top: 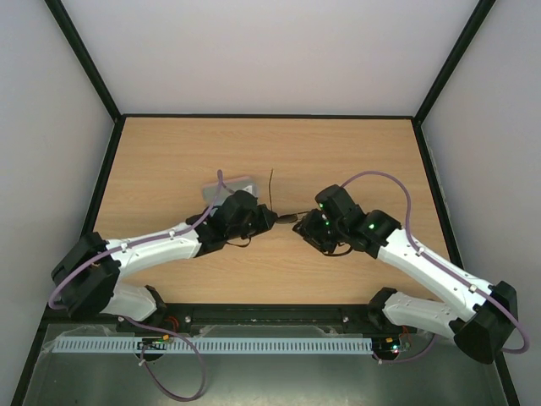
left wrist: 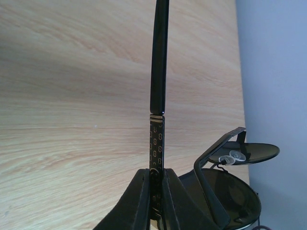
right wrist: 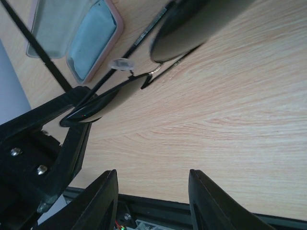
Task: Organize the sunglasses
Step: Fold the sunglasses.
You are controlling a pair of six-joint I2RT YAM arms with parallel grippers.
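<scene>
While the left gripper [top: 269, 218] is clamped shut on one slim arm of the sunglasses [top: 284, 217], the pair sits near the middle of the wooden surface [top: 169, 152], between the two grippers. From the left wrist, the gripper [left wrist: 156, 191] pinches the patterned metal part of that arm close to the hinge. The rest of the arm of the sunglasses [left wrist: 158, 57] runs straight away from the fingers [left wrist: 139, 201] over the wood. The two dark oval lenses lie off to the right of the fingers, and a clear nose pad shows between them. The other arm of the frame is folded in across the back of the lenses. The right gripper [top: 303, 230] faces the left one from the other side, close to the lenses but not touching them. In its own wrist view the gripper [right wrist: 152, 177] has its fingers [right wrist: 108, 201] spread apart with only bare wood between them, and the sunglasses [right wrist: 103, 103] lie beyond the fingertips. A pink case [right wrist: 117, 28] lies open on the surface behind the sunglasses, just beside the left arm in the overhead view [top: 232, 183]. Its inside is light blue [right wrist: 93, 40], perhaps a cloth rather than lining; the angle is too oblique to say.
</scene>
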